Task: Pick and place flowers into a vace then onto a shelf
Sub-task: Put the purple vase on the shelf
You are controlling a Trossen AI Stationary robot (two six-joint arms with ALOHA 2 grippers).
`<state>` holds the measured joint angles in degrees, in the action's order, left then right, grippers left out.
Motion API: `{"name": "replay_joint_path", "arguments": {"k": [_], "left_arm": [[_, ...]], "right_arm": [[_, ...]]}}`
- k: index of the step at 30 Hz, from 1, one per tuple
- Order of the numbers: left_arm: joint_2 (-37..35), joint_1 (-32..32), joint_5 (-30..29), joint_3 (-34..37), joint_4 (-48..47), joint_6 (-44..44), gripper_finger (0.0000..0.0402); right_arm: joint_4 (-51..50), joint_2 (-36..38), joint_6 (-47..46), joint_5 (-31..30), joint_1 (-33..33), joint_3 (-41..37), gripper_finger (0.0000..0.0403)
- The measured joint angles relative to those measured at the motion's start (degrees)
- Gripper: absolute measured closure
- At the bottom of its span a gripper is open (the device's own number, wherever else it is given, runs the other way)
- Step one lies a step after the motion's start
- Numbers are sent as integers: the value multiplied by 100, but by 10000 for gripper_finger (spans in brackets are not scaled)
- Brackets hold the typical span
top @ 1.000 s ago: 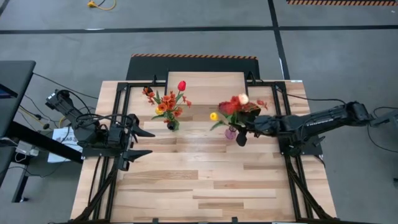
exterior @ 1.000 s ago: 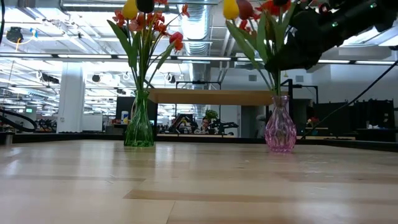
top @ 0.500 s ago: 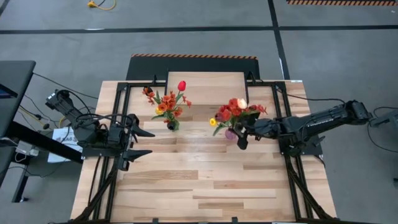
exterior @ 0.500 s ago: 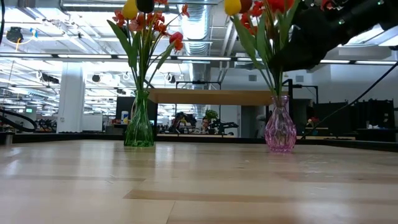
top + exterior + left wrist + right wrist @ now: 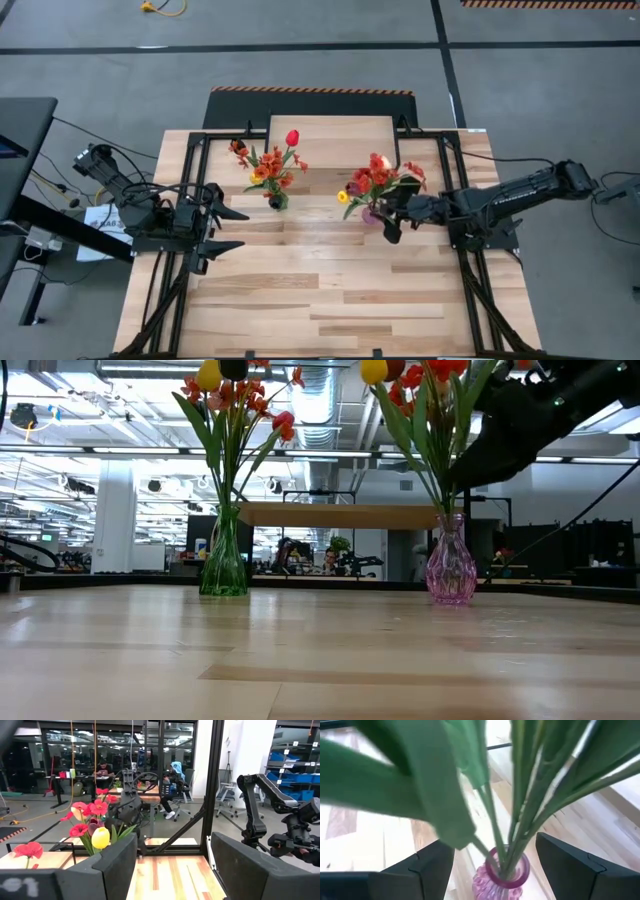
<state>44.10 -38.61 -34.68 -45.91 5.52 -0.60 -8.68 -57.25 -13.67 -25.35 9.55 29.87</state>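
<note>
A bunch of flowers (image 5: pixel 378 180) stands with its green stems (image 5: pixel 517 820) in a pink glass vase (image 5: pixel 371 213) right of the table's middle. My right gripper (image 5: pixel 495 851) is open at the stems just above the vase mouth (image 5: pixel 501 870), one finger on either side, touching neither. A second bunch (image 5: pixel 268 165) stands in a green vase (image 5: pixel 224 560) to the left. The shelf (image 5: pixel 333 130) is at the far edge with nothing on its top. My left gripper (image 5: pixel 232 228) waits open at the table's left.
Black frame rails (image 5: pixel 195 180) run along both sides of the table. The near half of the wooden tabletop (image 5: pixel 330 300) has nothing on it. The left wrist view shows the pink vase's flowers (image 5: pixel 92 820) and, beyond the table, people at desks.
My right gripper has opened and let go of the stems. The bunch stays standing in the pink vase, and its heads have swung a little toward the table's left and near side and spread out.
</note>
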Motion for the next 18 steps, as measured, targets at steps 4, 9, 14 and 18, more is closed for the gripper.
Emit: {"name": "replay_joint_path", "arguments": {"k": [4, 9, 14, 18], "left_arm": [[0, 0, 0, 0, 0, 0, 157], [0, 0, 0, 0, 0, 0, 157], [0, 0, 0, 0, 2, 17, 157], [-2, 2, 0, 0, 0, 42, 157]], "right_arm": [[-5, 0, 0, -26, 137, 0, 132], [-320, 0, -36, -242, 301, 0, 132], [-741, 199, 3, -504, 514, -4, 132], [-691, 548, 129, -533, 685, -97, 132]]}}
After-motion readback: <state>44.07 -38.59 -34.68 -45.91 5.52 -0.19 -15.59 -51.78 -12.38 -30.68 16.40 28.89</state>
